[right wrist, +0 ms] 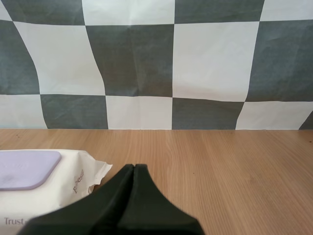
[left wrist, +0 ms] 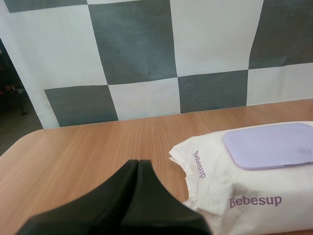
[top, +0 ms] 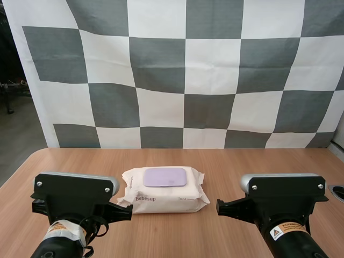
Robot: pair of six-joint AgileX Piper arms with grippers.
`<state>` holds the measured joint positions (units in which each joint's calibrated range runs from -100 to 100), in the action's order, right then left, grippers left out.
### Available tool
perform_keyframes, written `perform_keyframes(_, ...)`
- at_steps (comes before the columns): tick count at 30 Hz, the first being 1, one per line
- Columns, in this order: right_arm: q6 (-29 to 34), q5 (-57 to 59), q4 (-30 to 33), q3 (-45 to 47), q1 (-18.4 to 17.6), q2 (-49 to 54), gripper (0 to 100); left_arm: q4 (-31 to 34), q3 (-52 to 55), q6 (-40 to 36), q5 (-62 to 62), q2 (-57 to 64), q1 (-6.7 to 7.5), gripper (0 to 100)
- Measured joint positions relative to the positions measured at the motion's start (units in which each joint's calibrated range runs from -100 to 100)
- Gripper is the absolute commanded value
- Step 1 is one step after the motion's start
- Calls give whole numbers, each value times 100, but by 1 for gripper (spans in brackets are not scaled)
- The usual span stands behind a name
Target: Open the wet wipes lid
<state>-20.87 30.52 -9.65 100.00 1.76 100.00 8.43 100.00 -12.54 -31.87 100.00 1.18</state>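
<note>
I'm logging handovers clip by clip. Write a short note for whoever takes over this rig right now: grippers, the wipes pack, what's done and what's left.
Left gripper: shut on nothing, near the pack's left end.
Right gripper: shut on nothing, near the pack's right end.
Wet wipes pack: lies flat on the table, between the two arms. Its purple lid faces up and is closed flat.
Done: nothing that shows.
Left: bring a gripper to the lid and lift it open.
</note>
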Motion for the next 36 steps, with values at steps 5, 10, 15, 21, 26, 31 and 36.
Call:
perform_keyframes(5,302,90,346,0,-63,0,0,0,0,-50,0,0,-192,0)
perform_keyframes(10,741,90,965,0,-63,0,0,0,0,-50,0,0,-211,0)
perform_keyframes(15,750,90,1040,0,-63,0,0,0,0,-50,0,0,-211,0)
perform_keyframes(21,750,90,1040,0,-63,0,0,0,0,-50,0,0,-211,0)
perform_keyframes(26,750,90,1040,0,-63,0,0,0,0,-50,0,0,-211,0)
perform_keyframes(31,750,90,1040,0,-63,0,0,0,0,-50,0,0,-211,0)
perform_keyframes(36,750,90,1040,0,-63,0,0,0,0,-50,0,0,-211,0)
